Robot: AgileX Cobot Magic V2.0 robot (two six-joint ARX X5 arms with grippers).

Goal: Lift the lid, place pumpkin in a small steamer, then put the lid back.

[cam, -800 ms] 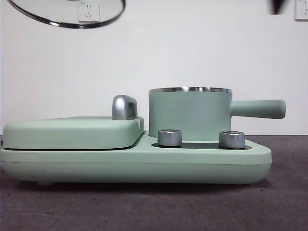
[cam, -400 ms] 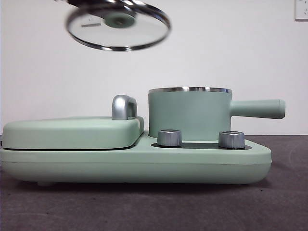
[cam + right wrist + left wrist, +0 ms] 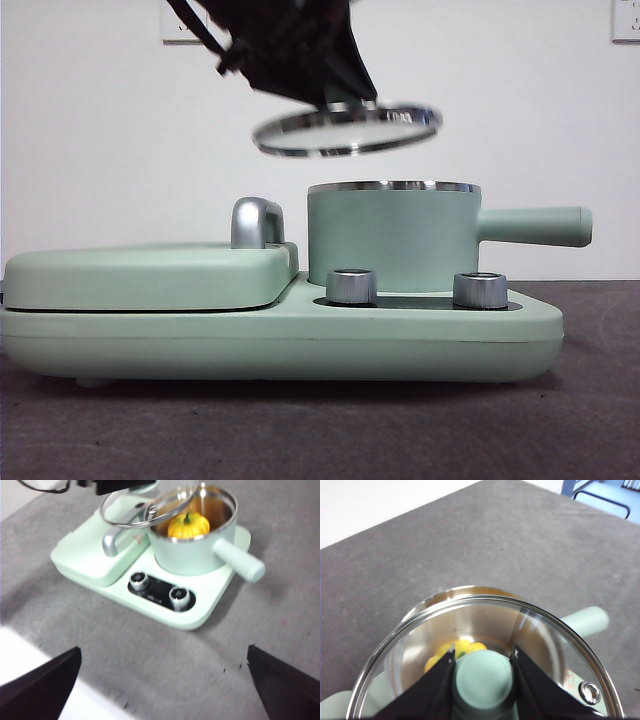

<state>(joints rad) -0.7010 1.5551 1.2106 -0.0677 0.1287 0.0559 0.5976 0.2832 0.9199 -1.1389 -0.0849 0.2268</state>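
Left gripper [image 3: 482,680] – two matte black jaws w/ flat, wedge-shaped faces. Arm above is black too, thin black cable [image 3: 195,25] alongside. Right gripper [image 3: 162,685] – black, broad angular jaw tips.

- No text, brand, number or sign can be read in any view.
- The black control panel [image 3: 159,595] between the two steel dials of the mint-green cooker base [image 3: 200,614] carries small pale marks in the right wrist view, too blurred to read.
- The steel rim of the lid [image 3: 347,130] shows a dark smudge in the front view; whether it is lettering cannot be told.
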